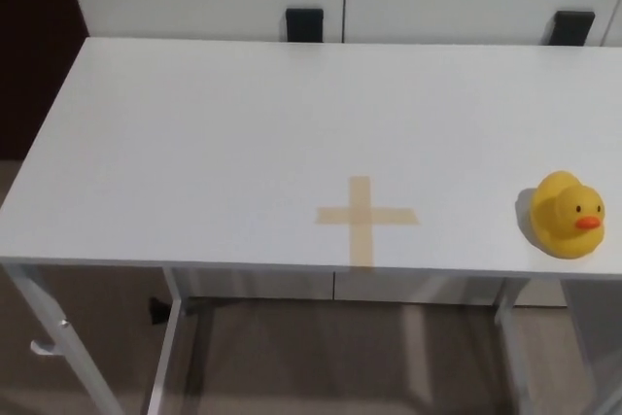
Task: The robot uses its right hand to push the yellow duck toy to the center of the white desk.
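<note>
- Yellow duck toy [568, 214] sits upright near the right front corner of the white desk [243, 133], beak toward the camera
- Tape cross [364, 217] marking the middle lies well to its left, bare
- Neither hand shows, so their fingers cannot be judged
- Pushing looks not yet begun; the whole slide toward the cross remains

The yellow duck toy [568, 214] is sitting upright near the right front corner of the white tabletop [224, 133], its orange beak and black eyes facing the front edge. It is resting well apart from the tan tape cross [363, 217].
</note>
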Controlling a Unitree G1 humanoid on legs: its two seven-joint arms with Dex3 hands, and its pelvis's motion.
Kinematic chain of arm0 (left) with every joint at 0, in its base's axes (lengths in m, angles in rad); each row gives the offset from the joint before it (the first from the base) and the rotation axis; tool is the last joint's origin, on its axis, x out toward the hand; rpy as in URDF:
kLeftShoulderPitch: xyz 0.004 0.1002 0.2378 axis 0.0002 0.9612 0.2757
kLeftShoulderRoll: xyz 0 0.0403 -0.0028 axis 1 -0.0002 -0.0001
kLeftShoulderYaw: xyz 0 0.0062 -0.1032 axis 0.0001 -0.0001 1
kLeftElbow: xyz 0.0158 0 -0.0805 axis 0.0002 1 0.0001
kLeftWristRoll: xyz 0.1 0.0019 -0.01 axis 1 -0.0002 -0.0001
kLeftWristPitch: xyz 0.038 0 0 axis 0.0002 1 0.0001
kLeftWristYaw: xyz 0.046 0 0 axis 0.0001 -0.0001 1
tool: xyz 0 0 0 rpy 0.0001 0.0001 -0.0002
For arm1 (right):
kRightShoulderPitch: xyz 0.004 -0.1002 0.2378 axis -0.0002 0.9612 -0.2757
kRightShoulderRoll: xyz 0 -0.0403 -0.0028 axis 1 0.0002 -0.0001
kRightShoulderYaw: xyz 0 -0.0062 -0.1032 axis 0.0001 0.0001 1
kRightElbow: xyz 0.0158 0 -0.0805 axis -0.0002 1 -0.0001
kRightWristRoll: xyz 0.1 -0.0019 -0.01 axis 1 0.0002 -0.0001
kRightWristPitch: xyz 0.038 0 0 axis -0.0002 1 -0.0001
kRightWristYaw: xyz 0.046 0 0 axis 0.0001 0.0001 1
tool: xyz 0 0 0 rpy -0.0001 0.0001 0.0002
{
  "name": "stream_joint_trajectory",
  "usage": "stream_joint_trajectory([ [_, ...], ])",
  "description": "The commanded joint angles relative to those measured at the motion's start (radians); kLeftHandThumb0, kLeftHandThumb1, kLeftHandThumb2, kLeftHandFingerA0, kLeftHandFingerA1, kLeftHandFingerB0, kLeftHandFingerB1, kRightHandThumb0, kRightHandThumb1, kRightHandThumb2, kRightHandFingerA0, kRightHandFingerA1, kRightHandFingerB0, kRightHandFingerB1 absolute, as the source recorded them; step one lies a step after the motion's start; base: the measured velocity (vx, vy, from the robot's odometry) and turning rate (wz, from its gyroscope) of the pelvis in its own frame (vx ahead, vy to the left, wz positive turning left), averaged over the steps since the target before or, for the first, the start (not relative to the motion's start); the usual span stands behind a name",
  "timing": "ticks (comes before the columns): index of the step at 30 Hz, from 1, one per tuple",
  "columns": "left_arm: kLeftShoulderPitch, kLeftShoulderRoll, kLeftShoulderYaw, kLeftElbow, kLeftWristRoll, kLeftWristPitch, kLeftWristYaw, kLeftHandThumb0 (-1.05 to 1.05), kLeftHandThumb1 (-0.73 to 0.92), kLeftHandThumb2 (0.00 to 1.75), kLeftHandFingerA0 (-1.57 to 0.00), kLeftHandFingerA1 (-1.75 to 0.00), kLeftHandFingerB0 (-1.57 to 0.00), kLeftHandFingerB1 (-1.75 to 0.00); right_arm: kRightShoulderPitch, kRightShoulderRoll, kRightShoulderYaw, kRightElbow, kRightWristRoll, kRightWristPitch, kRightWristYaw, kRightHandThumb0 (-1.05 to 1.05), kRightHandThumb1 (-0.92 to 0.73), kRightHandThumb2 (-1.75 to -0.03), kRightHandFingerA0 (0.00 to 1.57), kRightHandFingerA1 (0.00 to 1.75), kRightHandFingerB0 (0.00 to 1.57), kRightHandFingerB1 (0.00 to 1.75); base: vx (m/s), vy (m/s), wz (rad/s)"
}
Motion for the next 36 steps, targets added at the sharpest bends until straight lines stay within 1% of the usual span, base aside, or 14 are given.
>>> stream_joint_trajectory([
  [1,0.005,0.007,-0.001,0.009,0.007,-0.046,0.016,-0.16,0.67,0.69,-0.86,-0.68,-0.77,-0.57,-0.093,0.000,0.023,-0.221,0.050,0.144,-0.007,-0.82,-0.87,-0.67,0.09,0.63,0.18,0.46,0.03,-0.007,0.11],
  [7,0.013,0.001,0.015,0.001,-0.011,-0.051,0.013,-0.13,0.65,0.76,-0.84,-0.67,-0.81,-0.60,-0.152,0.069,0.127,-0.402,0.027,0.158,0.025,-0.86,-0.92,-0.69,0.12,0.58,0.13,0.43,0.01,-0.002,0.02],
  [8,0.011,0.001,0.013,0.000,-0.008,-0.049,0.014,-0.13,0.65,0.74,-0.84,-0.68,-0.79,-0.59,-0.163,0.078,0.150,-0.418,0.017,0.172,0.025,-0.37,-0.47,-1.10,0.01,0.53,0.00,0.50,0.00,0.000,0.00],
  [9,0.009,0.000,0.010,0.000,-0.002,-0.044,0.014,-0.13,0.66,0.74,-0.84,-0.67,-0.78,-0.58,-0.177,0.088,0.180,-0.446,0.013,0.223,0.024,-0.86,-0.92,-0.72,0.04,0.41,0.14,0.32,0.00,0.000,0.00],
  [10,0.008,0.000,0.008,-0.001,0.000,-0.042,0.013,-0.13,0.66,0.74,-0.84,-0.67,-0.78,-0.58,-0.181,0.091,0.190,-0.459,0.016,0.248,0.025,-0.86,-0.92,-0.72,0.04,0.41,0.14,0.32,0.00,0.000,0.00],
  [11,0.006,0.000,0.005,0.003,0.004,-0.043,0.013,-0.12,0.64,0.77,-0.87,-0.68,-0.79,-0.58,-0.193,0.100,0.213,-0.475,0.007,0.289,0.011,-0.81,-0.76,-1.14,0.04,0.39,0.13,0.47,0.00,0.000,0.00],
  [12,0.005,0.000,0.003,0.006,0.007,-0.045,0.013,-0.12,0.64,0.77,-0.87,-0.68,-0.79,-0.58,-0.201,0.107,0.229,-0.488,-0.001,0.319,0.000,-0.81,-0.76,-1.14,0.04,0.39,0.13,0.47,0.00,0.000,0.00],
  [13,0.003,-0.001,0.003,0.010,0.007,-0.043,0.014,-0.12,0.65,0.74,-0.87,-0.68,-0.79,-0.57,-0.209,0.118,0.245,-0.494,-0.009,0.329,-0.009,-0.83,-0.91,-0.75,0.07,0.34,0.16,0.33,0.00,0.000,0.00],
  [19,0.005,-0.006,0.005,0.007,0.004,-0.046,0.017,-0.13,0.66,0.72,-0.85,-0.67,-0.77,-0.58,-0.258,0.179,0.348,-0.487,-0.079,0.373,-0.060,-0.80,-0.79,-1.12,0.05,0.38,0.11,0.43,0.00,0.000,0.00],
  [21,0.005,-0.005,0.007,0.007,0.003,-0.049,0.015,-0.16,0.68,0.67,-0.84,-0.66,-0.75,-0.57,-0.273,0.198,0.374,-0.484,-0.089,0.385,-0.068,-0.79,-0.92,-0.75,0.08,0.34,0.15,0.33,0.00,0.000,0.00],
  [22,0.005,-0.003,0.007,0.006,0.003,-0.052,0.013,-0.16,0.67,0.67,-0.85,-0.67,-0.76,-0.58,-0.282,0.212,0.387,-0.468,-0.098,0.369,-0.072,-0.36,-0.54,-1.14,0.00,0.51,0.00,0.48,0.00,0.000,0.00],
  [25,0.003,-0.001,0.005,0.004,0.004,-0.056,0.008,-0.14,0.66,0.71,-0.84,-0.66,-0.76,-0.58,-0.308,0.247,0.421,-0.428,-0.119,0.351,-0.086,-0.36,-0.52,-1.13,0.00,0.50,0.00,0.48,0.00,0.000,0.00],
  [26,0.001,-0.001,0.002,0.003,0.007,-0.050,0.010,-0.15,0.67,0.70,-0.85,-0.67,-0.75,-0.57,-0.318,0.259,0.432,-0.416,-0.124,0.347,-0.087,-0.78,-0.92,-0.76,0.12,0.37,0.18,0.36,0.00,0.000,0.00],
  [36,-0.002,0.000,0.000,0.001,0.009,-0.049,0.011,-0.12,0.66,0.75,-0.86,-0.67,-0.77,-0.58,-0.365,0.325,0.488,-0.329,-0.169,0.316,-0.118,-0.80,-0.92,-0.76,0.18,0.39,0.15,0.34,0.00,0.000,0.00],
])
